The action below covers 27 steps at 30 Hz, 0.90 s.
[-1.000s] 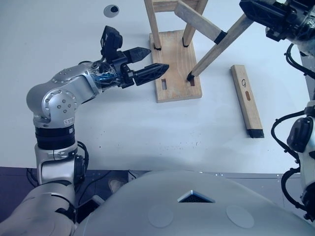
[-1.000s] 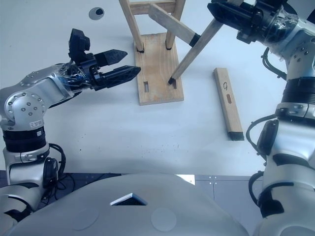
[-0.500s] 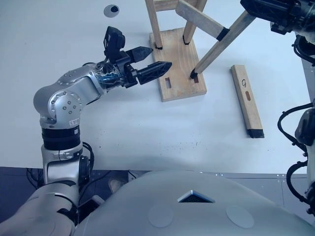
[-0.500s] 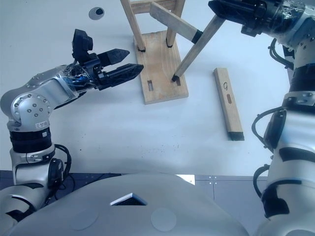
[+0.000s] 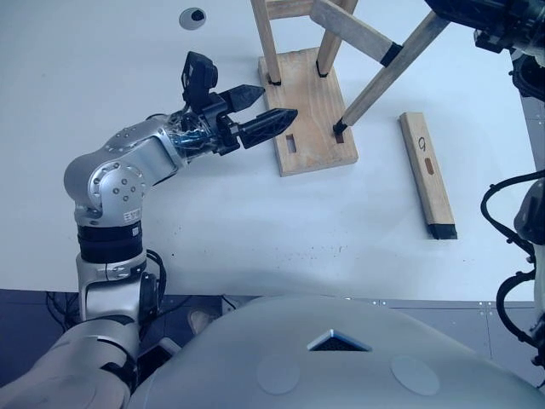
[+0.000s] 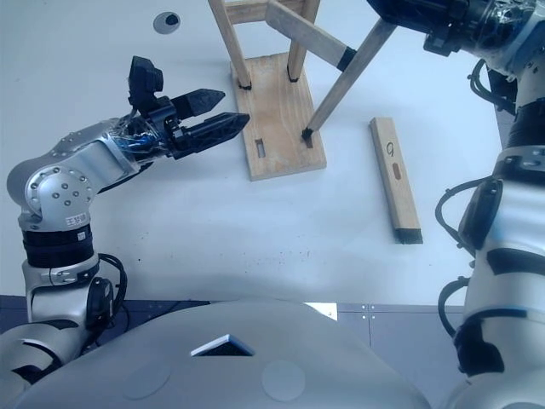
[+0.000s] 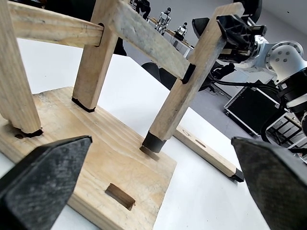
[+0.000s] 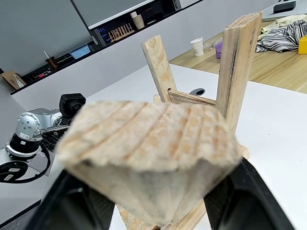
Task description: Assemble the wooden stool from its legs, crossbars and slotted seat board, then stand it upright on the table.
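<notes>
The seat board (image 5: pixel 306 115) lies flat on the white surface (image 5: pixel 255 226) with two upright legs (image 5: pixel 266 38) standing in slots along its far edge. A tilted leg (image 5: pixel 375 81) has its dark-tipped foot at the slot on the board's near right side. It leans up and to the right, and a crossbar (image 5: pixel 345 25) joined to it has its other end free. The right end effector (image 6: pixel 393 13) is clamped on the upper end of this tilted leg, a finger pressed against each side. The left end effector (image 5: pixel 277 100) hovers just beside the board's left edge, its two dark fingers spread apart and pointing toward the board with nothing between them. One slot (image 5: pixel 291 143) near the board's near left corner has nothing in it. A loose leg (image 5: pixel 426 166) lies flat on the surface to the right of the board, apart from it.
</notes>
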Available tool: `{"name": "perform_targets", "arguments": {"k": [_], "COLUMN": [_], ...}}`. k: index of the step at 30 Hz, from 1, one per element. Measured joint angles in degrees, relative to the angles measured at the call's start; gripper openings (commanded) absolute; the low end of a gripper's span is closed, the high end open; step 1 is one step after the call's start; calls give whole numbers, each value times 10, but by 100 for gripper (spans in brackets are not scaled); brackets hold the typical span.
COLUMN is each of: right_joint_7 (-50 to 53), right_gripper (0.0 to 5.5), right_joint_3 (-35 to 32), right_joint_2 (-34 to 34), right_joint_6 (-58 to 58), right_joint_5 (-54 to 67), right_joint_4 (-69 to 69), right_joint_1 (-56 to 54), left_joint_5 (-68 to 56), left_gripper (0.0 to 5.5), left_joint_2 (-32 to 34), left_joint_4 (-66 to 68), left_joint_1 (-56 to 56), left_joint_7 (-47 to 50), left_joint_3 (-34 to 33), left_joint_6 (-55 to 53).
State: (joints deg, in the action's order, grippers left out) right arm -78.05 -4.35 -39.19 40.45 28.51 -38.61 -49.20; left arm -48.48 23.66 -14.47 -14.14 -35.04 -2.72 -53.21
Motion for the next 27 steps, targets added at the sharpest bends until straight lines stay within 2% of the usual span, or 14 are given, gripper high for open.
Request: {"name": "perform_targets", "arguments": {"k": [15,21,27], "right_joint_7": [-24,-85,-144], "right_gripper": [207,207,206], "right_joint_3": [25,92,204], "right_joint_2": [-1,-27,-69], "right_joint_6": [-29,-51,-84], "right_joint_5": [-18,-61,-103], "right_joint_4": [4,-6,-25], "right_joint_1": [6,-35,-85], "left_joint_5": [0,0,0], "left_gripper": [540,540,540], "left_joint_2": [-7,-13,-17], "left_joint_4": [0,-1,-3], "left_joint_1": [5,6,7], "left_joint_7": [3,7,8], "left_joint_3": [-5,-5,1], "left_joint_6": [9,9,9]}}
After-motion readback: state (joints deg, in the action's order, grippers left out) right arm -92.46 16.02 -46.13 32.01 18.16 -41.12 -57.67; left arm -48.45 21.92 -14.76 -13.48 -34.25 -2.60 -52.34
